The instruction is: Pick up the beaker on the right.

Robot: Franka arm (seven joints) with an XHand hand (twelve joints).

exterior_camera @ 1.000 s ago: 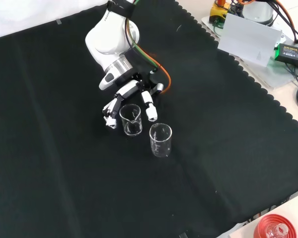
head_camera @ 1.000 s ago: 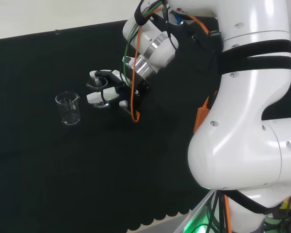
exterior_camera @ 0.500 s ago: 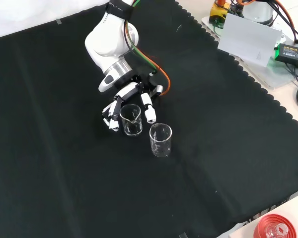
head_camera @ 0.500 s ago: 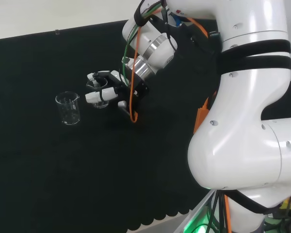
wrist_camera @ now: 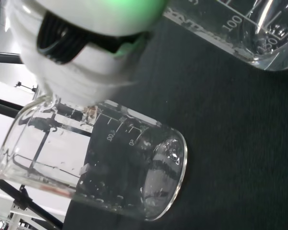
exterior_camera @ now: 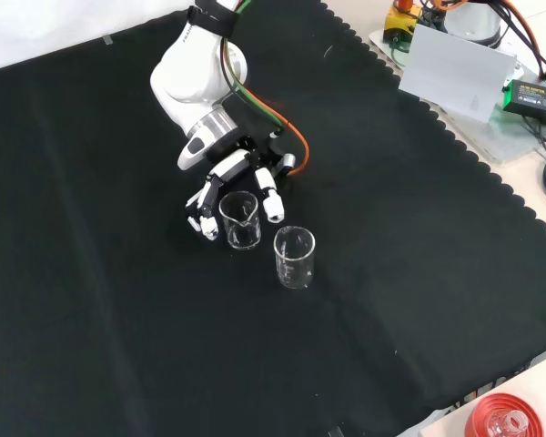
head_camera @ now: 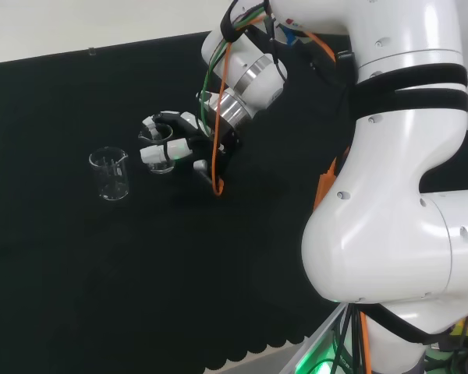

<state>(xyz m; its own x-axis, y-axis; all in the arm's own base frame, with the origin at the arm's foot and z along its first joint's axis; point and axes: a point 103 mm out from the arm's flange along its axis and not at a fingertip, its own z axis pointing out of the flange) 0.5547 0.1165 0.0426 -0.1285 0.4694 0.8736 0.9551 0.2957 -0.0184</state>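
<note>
Glass beaker point(exterior_camera: 240, 220) stands upright on counter point(exterior_camera: 91, 273), between fingers point(exterior_camera: 267, 193) of hand point(exterior_camera: 229, 175); in wrist view same beaker point(wrist_camera: 93, 163) sits close against blurred white finger. Fingers curl partly round it on both sides; whether they touch glass, cannot tell. Base looks to rest on black cloth, so lift not yet done. Second beaker point(exterior_camera: 294, 257) stands just beyond fingertips, apart, untouched. In head view hand point(head_camera: 179, 144) brackets near beaker point(head_camera: 157, 149), other beaker point(head_camera: 110, 174) left of it. Left to do: close fingers, raise beaker.
</note>
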